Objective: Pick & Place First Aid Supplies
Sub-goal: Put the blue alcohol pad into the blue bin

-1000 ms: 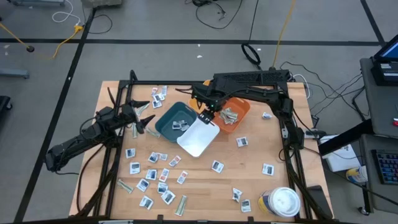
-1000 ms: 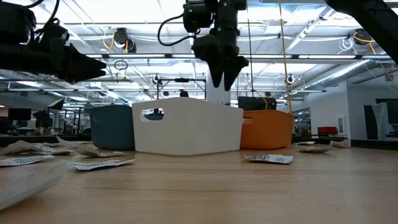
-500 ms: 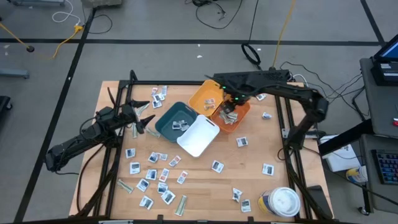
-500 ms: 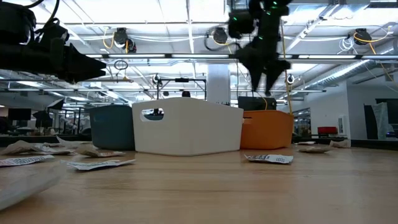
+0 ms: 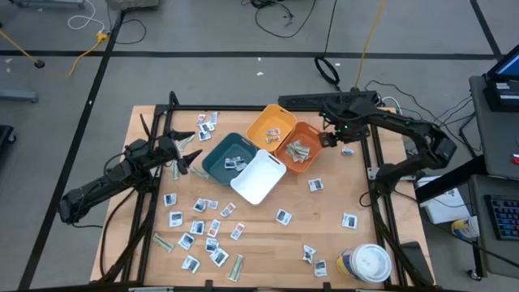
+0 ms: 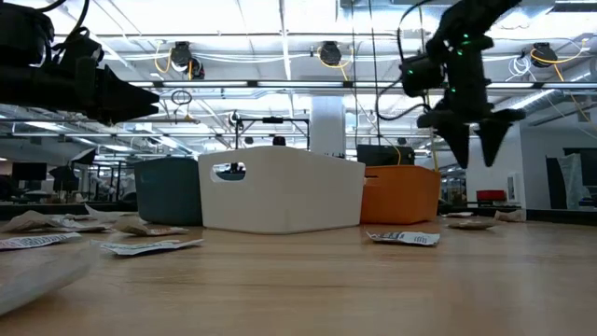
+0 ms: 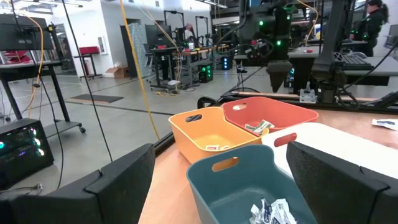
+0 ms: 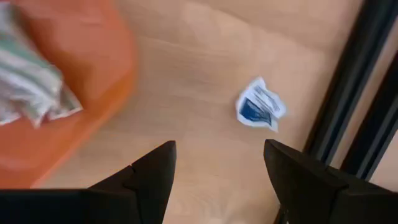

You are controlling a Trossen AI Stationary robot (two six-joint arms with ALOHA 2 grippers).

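On the worktop (image 5: 324,235), four bins stand clustered at the middle: a teal bin (image 5: 228,156), a white bin (image 5: 259,178), an orange bin (image 5: 301,148) and a yellow bin (image 5: 271,126). Progress is judged partial. The orange bin already holds several grey-green wrapped strips (image 5: 299,150), the teal bin a few small packets (image 5: 235,162), and the yellow bin two packets, seen in the left wrist view; the white bin shows nothing inside from above. Most of the supplies remain loose: a dense scatter of white packets (image 5: 203,227) on the left half of the worktop, a few near the far edge, and scattered singles on the right half, with strips at the near left. The right end effector (image 5: 334,136) hovers just beyond the orange bin, its fingers apart and carrying nothing; a crumpled blue-marked packet (image 8: 260,108) lies on the wood just ahead of it, next to the black frame rail, and appears the likely next pick. The left end effector (image 5: 185,154) waits at the left side near the teal bin, fingers apart, holding nothing. A round white-lidded tub (image 5: 366,263) stands at the near right corner, untouched. Sorting is well short of complete.
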